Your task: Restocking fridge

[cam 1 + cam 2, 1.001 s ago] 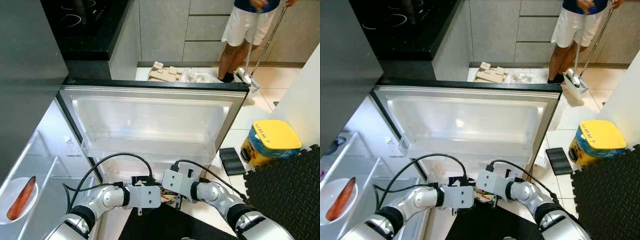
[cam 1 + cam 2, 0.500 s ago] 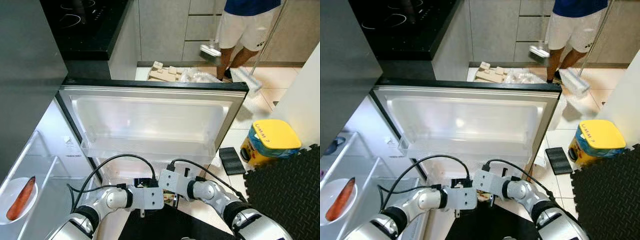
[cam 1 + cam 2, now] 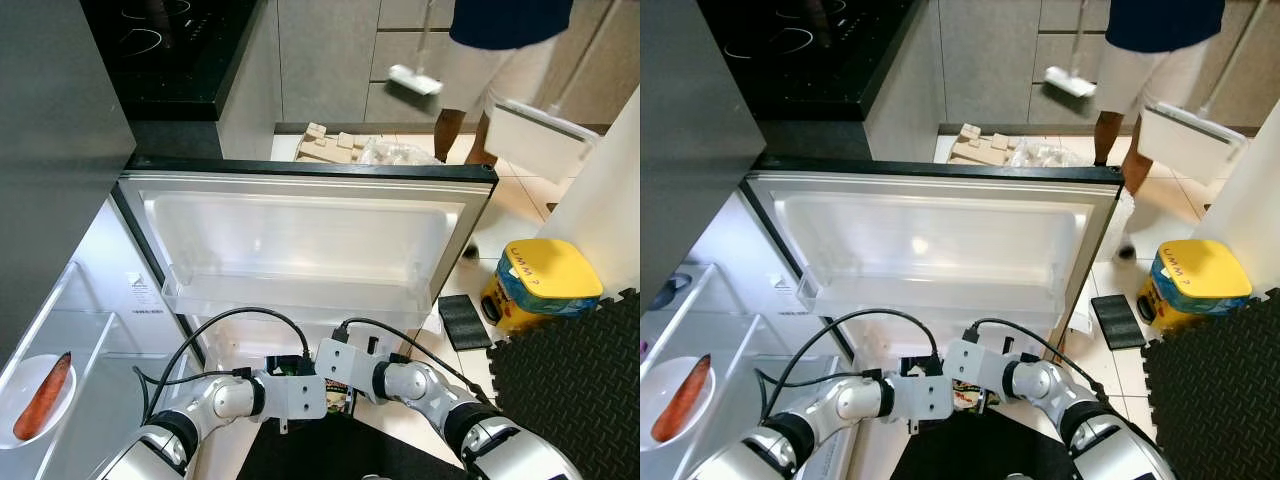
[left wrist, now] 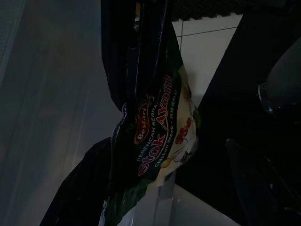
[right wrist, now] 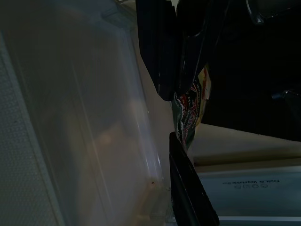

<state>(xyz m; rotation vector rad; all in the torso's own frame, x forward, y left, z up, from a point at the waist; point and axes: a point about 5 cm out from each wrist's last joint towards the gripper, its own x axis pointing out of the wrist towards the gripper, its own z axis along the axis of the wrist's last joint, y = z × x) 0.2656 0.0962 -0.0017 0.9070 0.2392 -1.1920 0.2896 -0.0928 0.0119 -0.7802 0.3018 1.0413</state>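
- Fridge door [image 3: 300, 235], swung fully open and seen from above; its white inner liner and door shelf [image 3: 290, 295] serve as the landmark for all positions below
- Left gripper [image 4: 141, 70] and right gripper [image 5: 181, 70], brought together low in front of the door shelf, just below its front edge; black cables loop from both wrists toward the door
- Chicken stock packet [image 4: 157, 146], a dark green sachet printed "Stok Ayam", located between the two wrists just below the door shelf and visible from the head camera as a small patch of colour [image 3: 338, 400]
- Left gripper: fingers open around the chicken stock packet, which hangs from the right gripper's fingers in the left wrist view
- Right gripper: fingers clenched on the same packet's edge [image 5: 190, 110], with the translucent door shelf wall close alongside
- Fridge interior to the left of the door, holding a white plate [image 3: 22, 385] with a carrot [image 3: 43, 396] lying on it
- Yellow-lidded bin [image 3: 540, 282] and black foam mat [image 3: 575, 375] on the tiled floor to the right of the door
- Person [image 3: 500, 45] in white shorts beyond the door's far edge, blurred, with a long-handled dustpan [image 3: 540, 135]; cardboard items [image 3: 330, 145] lie on the floor just behind the door
- Black hob [image 3: 165, 45] on the counter beyond the door's left end
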